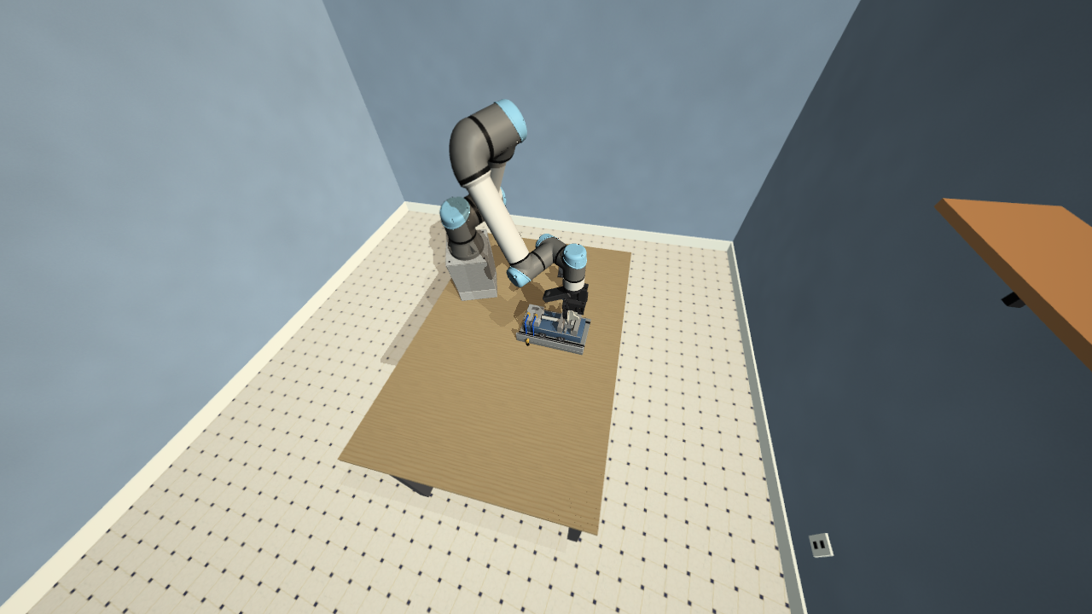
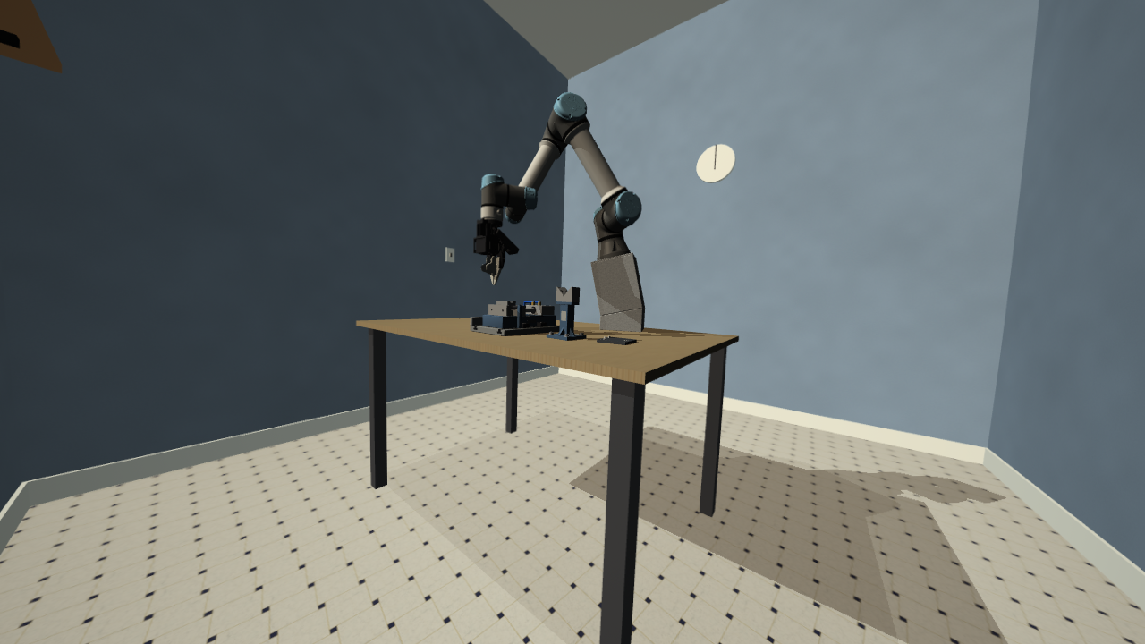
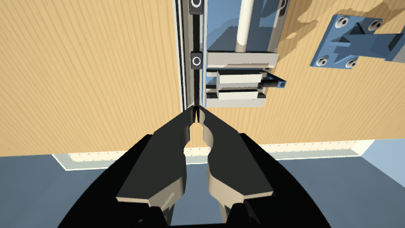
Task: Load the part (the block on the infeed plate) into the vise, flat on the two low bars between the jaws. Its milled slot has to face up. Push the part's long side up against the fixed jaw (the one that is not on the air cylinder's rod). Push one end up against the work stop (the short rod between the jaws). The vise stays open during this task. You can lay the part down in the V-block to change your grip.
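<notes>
Open air lies between the jaws (image 2: 494, 283) (image 3: 196, 107) and the vise (image 2: 512, 316) (image 3: 235, 60); the V-block stand (image 2: 565, 316) (image 3: 357, 44) obstructs sideways passage low beside it

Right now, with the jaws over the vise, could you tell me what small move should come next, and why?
I would probably lift the gripper slightly, without another push: its jaws are shut and empty, and the part lies in the vise, slot up, one end apparently at the work stop. Full contact with the fixed jaw is unclear.
</notes>
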Available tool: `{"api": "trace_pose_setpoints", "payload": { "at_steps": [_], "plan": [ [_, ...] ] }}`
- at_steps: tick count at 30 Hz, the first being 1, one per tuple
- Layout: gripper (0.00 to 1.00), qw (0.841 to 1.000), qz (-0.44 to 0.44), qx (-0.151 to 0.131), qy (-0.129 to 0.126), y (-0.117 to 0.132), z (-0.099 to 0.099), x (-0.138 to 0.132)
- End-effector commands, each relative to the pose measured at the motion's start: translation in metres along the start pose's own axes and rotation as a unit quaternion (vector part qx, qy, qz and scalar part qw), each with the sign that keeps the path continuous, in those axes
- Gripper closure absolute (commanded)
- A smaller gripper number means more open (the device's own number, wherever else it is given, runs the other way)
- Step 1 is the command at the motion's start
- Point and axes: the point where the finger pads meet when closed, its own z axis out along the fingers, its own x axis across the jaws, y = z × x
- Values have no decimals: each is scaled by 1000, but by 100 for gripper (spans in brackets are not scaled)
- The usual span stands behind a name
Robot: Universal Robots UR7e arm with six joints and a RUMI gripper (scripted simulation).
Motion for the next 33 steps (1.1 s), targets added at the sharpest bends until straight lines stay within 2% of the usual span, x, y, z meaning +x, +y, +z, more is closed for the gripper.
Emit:
{"api": "trace_pose_setpoints", "payload": {
  "at_steps": [1,20,33],
  "plan": [
    [100,1000,4,-1,0,0,-1,0],
    [100,999,49,-1,0,0,0,3],
    [100,990,141,-1,0,-2,0,9]
  ]
}}
